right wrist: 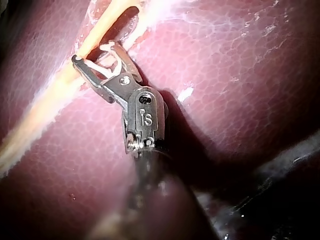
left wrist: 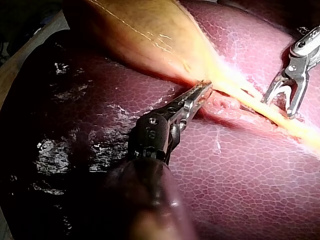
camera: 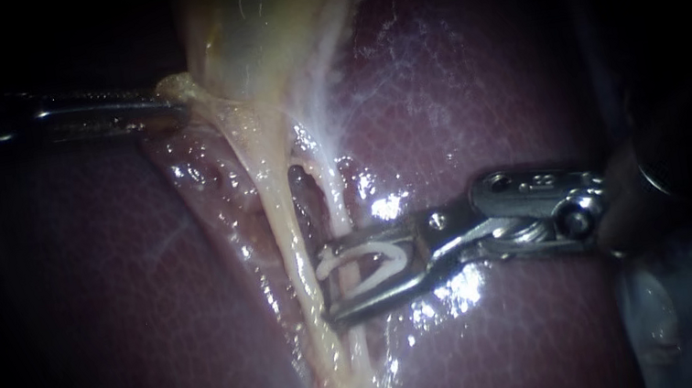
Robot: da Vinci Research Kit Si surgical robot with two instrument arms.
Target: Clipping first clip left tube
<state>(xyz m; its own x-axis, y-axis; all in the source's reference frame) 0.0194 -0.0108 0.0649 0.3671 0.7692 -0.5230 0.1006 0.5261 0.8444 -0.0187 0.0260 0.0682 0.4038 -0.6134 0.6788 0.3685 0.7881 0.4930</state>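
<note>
Jaws of the right instrument [camera: 326,286] [left wrist: 278,106] [right wrist: 95,51] stand wide apart, with a white clip [camera: 360,253] [right wrist: 95,66] sitting between them, one leg of the clip along each jaw. That instrument is well away from the gallbladder [camera: 263,22] [left wrist: 135,35], out past its narrow end. It lies across the two thin tubes that run out from the gallbladder. The left tube [camera: 284,222] [left wrist: 250,102] [right wrist: 55,90] is the thicker, yellow one. It starts at the gallbladder's narrow end and runs straight away from it over the wet, dark red liver [camera: 455,65] [left wrist: 225,165] [right wrist: 225,75]. The jaw tips reach right up to this tube, and in the right wrist view one tip lies against it. I cannot tell if the tube is truly inside the clip. The right tube [camera: 332,196] is thinner and whiter. It leaves the gallbladder just beside the left tube and passes behind the open jaws. The left instrument [camera: 170,108] [left wrist: 200,94] is up at the gallbladder. Its jaws are pinched tight on a small tan bit of the gallbladder's edge, close to where the tubes begin. Thin pale strands stretch from that pinched bit toward the gallbladder's narrow end. The gallbladder itself is pale yellow and rests on the liver.
</note>
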